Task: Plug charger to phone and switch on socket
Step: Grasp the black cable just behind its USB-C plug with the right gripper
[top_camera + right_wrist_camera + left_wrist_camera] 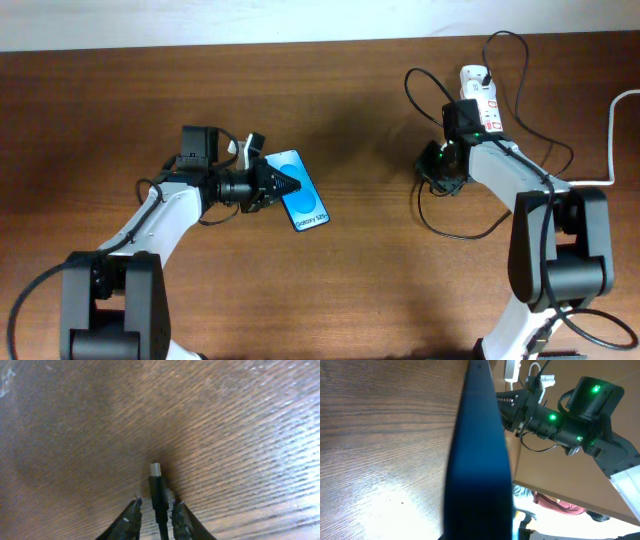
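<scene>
Brown wood-grain table [380, 90], evenly lit, with a pale strip beyond its far edge. Left of the middle, the phone [308, 206], blue screen up, set slantwise, lettered short end toward the near side. Clamped on the phone's left long edge: the left gripper [285, 186], jaws fully together on the slim body. From the left wrist, only the phone's dark edge [480, 460], running up the view and hiding the fingertips.

Right of the phone and well apart, the right gripper [440, 172], pointing down at the wood. Between its fingers [131, 521], the charger [158, 491]: black plug body reaching forward, small pale metal tip clear of the fingertips. Cannot tell whether the tip touches the wood. Jaws narrow, flanking the plug closely on both sides; cannot tell whether the pads press it. Slack black cable in loose loops around that gripper.

Farther right of the phone and toward the far edge, the socket [485, 100], white, partly under the right wrist. Farthest from the phone, a thick white cord [611, 140] coming in from the table's right edge.

Wide bare wood between the phone's right long edge and the right gripper. Bare wood also on the phone's near side, and on its far side up to the table's edge.
</scene>
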